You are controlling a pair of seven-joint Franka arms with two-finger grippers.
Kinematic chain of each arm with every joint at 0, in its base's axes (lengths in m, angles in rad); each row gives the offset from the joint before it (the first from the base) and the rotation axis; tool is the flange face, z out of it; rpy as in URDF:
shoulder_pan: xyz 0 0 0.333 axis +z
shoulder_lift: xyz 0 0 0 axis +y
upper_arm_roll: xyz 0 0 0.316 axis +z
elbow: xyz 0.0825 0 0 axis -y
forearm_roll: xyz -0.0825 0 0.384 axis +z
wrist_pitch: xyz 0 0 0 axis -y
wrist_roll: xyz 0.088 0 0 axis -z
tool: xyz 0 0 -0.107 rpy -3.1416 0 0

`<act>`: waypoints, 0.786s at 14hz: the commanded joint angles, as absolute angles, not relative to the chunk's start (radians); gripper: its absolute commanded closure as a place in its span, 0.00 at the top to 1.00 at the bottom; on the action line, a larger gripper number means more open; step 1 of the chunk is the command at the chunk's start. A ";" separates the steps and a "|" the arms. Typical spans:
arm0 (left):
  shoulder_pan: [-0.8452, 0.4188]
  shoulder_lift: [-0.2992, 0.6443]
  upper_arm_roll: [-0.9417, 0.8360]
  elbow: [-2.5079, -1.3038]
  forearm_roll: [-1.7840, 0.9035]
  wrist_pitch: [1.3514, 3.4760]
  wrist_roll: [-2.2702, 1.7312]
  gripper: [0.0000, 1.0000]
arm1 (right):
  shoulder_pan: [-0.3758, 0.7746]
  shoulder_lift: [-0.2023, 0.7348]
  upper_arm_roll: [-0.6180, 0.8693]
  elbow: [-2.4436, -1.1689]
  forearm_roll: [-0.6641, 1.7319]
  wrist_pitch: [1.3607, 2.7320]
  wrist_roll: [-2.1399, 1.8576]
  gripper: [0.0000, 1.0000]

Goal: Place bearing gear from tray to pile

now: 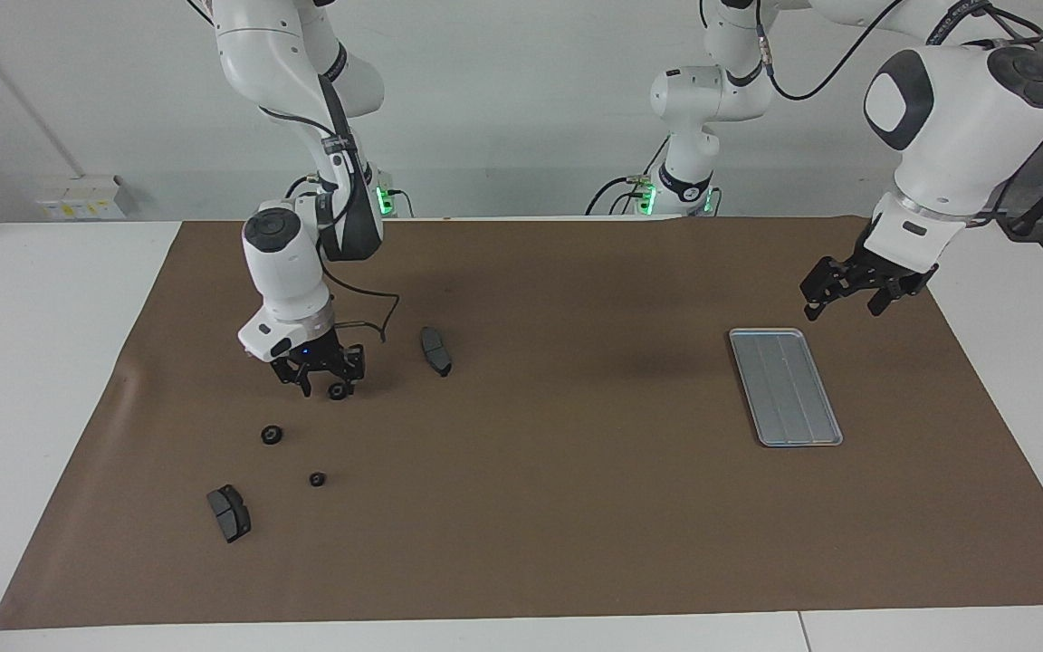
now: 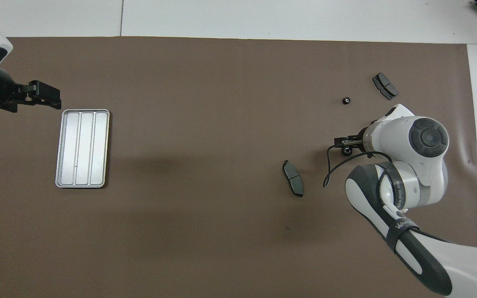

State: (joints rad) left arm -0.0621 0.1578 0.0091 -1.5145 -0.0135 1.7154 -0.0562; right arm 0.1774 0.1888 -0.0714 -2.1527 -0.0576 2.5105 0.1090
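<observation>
The tray (image 1: 785,387) lay toward the left arm's end of the tabletop (image 1: 558,507); brake pads (image 1: 435,350) and what looked like small gears (image 1: 272,435) (well apart) lay toward the right arm's.

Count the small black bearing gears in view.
3: one at the right gripper, one and one farther from the robots. None shows on the tray.

White lettering on the right arm's black strap (image 2: 396,198), too blurred to read (elsewhere nothing legible)
</observation>
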 commanded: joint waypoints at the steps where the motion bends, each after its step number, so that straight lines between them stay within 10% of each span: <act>1: -0.058 0.140 0.008 -1.536 -0.018 1.729 -0.046 1.00 | 0.176 0.163 -0.093 -2.045 -0.023 2.383 0.104 1.00; 11: -0.058 0.140 0.008 -1.536 -0.018 1.730 -0.043 1.00 | -0.012 0.002 -0.043 -1.735 -0.023 1.840 0.115 1.00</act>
